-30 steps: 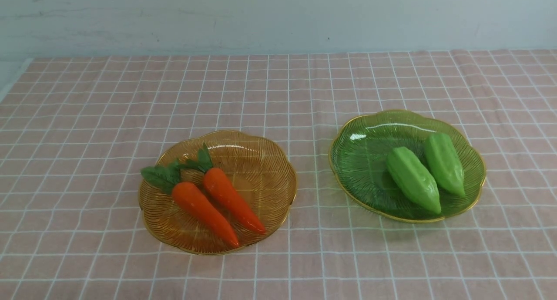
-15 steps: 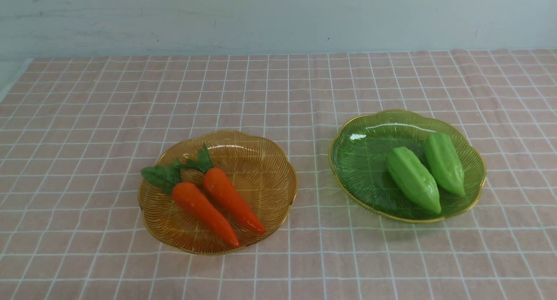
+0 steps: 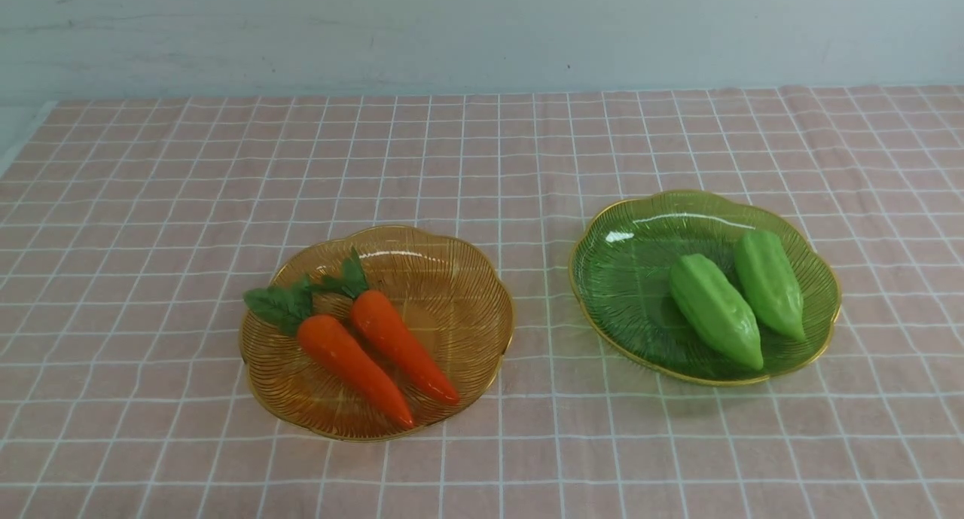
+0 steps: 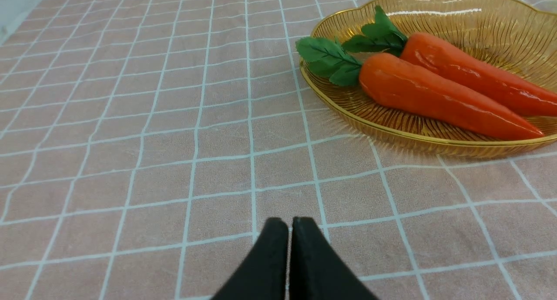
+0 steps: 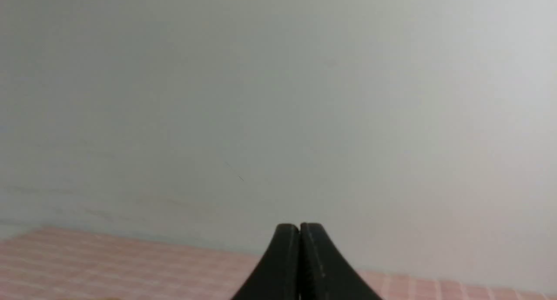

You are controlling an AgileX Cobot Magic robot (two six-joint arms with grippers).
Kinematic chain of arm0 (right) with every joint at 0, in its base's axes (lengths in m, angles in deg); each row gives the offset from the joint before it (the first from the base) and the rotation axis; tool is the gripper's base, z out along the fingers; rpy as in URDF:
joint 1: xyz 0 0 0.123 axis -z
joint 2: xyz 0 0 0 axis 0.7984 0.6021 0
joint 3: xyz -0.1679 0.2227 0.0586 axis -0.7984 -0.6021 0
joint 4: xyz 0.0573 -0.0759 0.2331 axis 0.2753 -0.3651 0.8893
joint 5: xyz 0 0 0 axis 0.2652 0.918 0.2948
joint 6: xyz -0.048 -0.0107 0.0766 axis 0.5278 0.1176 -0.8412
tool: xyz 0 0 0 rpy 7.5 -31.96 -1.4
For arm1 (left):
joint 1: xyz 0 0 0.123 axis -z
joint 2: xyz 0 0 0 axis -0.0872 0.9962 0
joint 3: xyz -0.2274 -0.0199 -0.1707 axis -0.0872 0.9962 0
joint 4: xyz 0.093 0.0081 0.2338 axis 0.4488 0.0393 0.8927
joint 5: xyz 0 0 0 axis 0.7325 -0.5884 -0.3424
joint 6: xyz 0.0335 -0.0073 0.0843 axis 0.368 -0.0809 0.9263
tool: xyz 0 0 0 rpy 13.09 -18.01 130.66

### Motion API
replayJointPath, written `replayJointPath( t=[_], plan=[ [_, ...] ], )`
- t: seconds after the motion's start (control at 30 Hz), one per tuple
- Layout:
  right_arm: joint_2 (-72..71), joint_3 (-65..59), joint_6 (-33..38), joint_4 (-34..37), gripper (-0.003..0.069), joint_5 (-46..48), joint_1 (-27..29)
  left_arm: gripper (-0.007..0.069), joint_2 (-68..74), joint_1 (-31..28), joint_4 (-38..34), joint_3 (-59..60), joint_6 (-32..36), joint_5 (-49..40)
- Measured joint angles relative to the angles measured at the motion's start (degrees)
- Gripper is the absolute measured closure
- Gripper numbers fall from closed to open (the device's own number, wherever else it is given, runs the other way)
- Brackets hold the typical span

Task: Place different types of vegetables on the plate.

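Note:
Two orange carrots, the left carrot point(image 3: 352, 367) and the right carrot point(image 3: 401, 346), lie side by side on the amber plate point(image 3: 467, 278), their leaf tops pointing away from me. Two light-green gourds, one nearer point(image 3: 715, 309) and one farther point(image 3: 770, 281), lie on the green plate point(image 3: 625, 270) to the right. Neither arm shows in the front view. My left gripper point(image 4: 290, 220) is shut and empty, low over the cloth, short of the amber plate point(image 4: 348, 112) and its carrots point(image 4: 435, 95). My right gripper point(image 5: 299, 226) is shut and empty, facing the wall.
A pink checked cloth point(image 3: 482, 150) covers the table. A pale wall point(image 3: 482, 29) stands behind its far edge. The cloth's left edge shows at the far left corner point(image 3: 30, 127).

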Motion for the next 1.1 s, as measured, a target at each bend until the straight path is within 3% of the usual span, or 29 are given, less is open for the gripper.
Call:
replayJointPath(
  t=[0.27, 0.4, 1.1],
  plan=[
    [-0.9, -13.9, -0.2, -0.2, 0.0676, 2.3, 9.6, 0.0627, 0.0, 0.0, 0.0, 0.0, 0.0, 0.0],
    [-2.3, -20.3, -0.5, 0.0, 0.0676, 3.0, 10.8, 0.0627, 0.0, 0.0, 0.0, 0.0, 0.0, 0.1],
    [-2.4, -20.5, -1.1, -0.1, 0.0676, 1.8, 11.4, 0.0627, 0.0, 0.0, 0.0, 0.0, 0.0, 0.2]
  ],
)
